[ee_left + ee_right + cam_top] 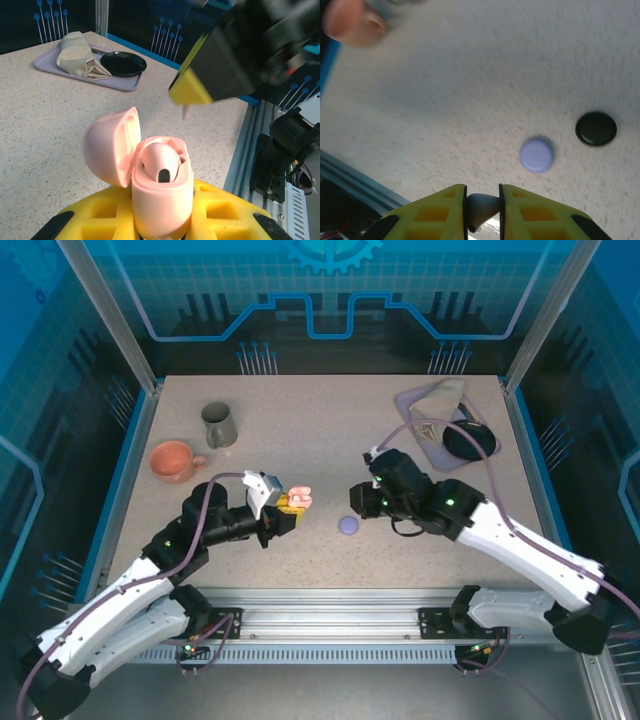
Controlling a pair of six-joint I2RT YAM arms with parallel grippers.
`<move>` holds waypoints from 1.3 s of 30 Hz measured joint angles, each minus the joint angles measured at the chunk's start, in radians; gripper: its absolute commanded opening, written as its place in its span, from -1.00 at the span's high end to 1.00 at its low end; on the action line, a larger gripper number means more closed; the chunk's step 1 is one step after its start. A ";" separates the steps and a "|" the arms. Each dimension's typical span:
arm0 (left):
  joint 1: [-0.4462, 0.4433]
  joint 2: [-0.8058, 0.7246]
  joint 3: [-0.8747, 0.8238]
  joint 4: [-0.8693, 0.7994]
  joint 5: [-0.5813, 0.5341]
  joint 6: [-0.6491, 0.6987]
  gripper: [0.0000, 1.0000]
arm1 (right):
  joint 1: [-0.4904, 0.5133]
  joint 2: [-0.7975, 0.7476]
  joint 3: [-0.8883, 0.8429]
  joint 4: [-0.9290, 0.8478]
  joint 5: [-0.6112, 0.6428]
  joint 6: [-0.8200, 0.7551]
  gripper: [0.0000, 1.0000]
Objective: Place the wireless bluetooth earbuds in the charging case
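Earbud (481, 210), a pale stemmed one, is sitting clamped between the two yellow fingers of the right gripper (482, 197), low in the middle of the right wrist view. The pink charging case (162, 187) is being held by the left gripper (162, 225), whose fingers are pressing together on its lower body at the bottom centre of the left wrist view. Its lid (107, 147) is standing open to the left. As far as I can judge, one socket is already carrying a pink seated bud (160, 165).

The relation that is mattering now is this. In the left wrist view the right gripper is hanging in the upper right. The thin stem of the earbud is pointing downward below its yellow finger, above and to the right of the case mouth and apart from it. In the top view the two grippers are facing each other near the middle of the worktop (300, 410), case on the left, earbud on the right, with a gap between. In my judgement the right arm is the one needing to go left and down, with the stem lined to the free socket, which I cannot see clearly.
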 measured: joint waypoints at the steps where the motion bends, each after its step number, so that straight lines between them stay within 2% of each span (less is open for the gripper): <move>1: -0.001 0.009 -0.001 0.013 0.000 -0.004 1.00 | 0.000 -0.027 0.002 0.016 0.000 -0.015 0.55; 7: -0.003 0.076 -0.003 0.096 0.014 -0.023 1.00 | 0.000 -0.121 0.017 0.125 -0.032 -0.085 0.57; 18: -0.009 0.149 0.000 0.207 0.043 -0.025 1.00 | 0.056 -0.084 0.035 0.289 -0.080 -0.145 0.57; 27: -0.010 0.150 0.003 0.237 0.050 -0.019 1.00 | 0.087 -0.003 0.035 0.322 -0.079 -0.145 0.57; 39: -0.010 0.142 0.004 0.237 0.050 -0.018 1.00 | 0.090 0.028 0.035 0.321 -0.068 -0.145 0.57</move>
